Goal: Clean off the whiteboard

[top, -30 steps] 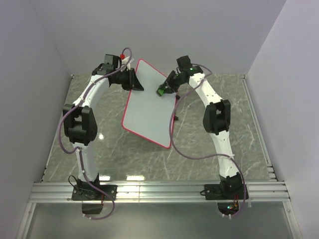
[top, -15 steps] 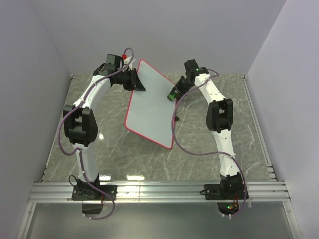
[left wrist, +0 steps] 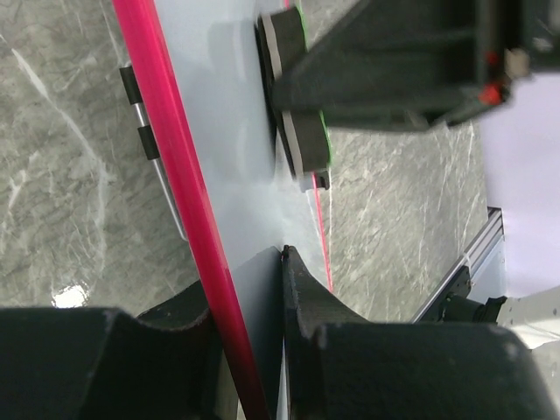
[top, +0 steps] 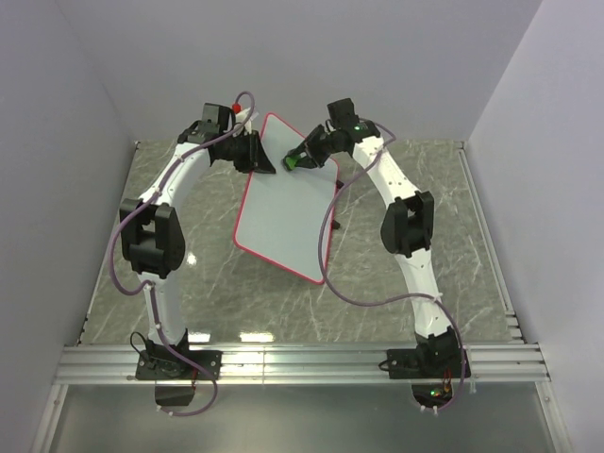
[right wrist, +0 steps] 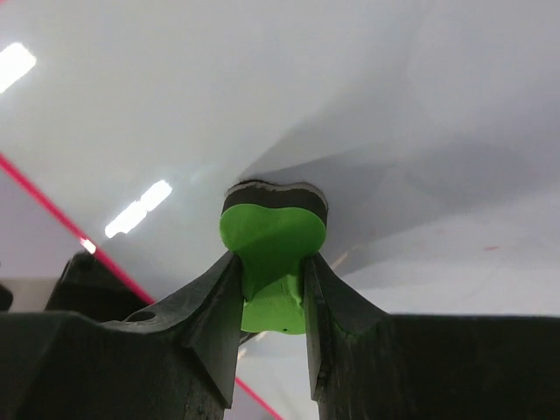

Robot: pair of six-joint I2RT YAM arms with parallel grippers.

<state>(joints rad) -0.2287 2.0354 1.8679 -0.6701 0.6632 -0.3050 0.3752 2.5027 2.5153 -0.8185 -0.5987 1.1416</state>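
Marble table (top: 472, 245); aluminium rail (top: 302, 364) near edge; green eraser (right wrist: 272, 249).

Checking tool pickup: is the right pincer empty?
No, the right pincer is shut on a green eraser pressed against the whiteboard.

Left wrist view crops whiteboard (left wrist: 229, 131) top and bottom; eraser (right wrist: 273, 241) handle held inside right hand (right wrist: 272, 267).

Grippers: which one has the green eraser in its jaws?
The right gripper; it presses the eraser on the whiteboard, while the left gripper clamps the board's red rim.
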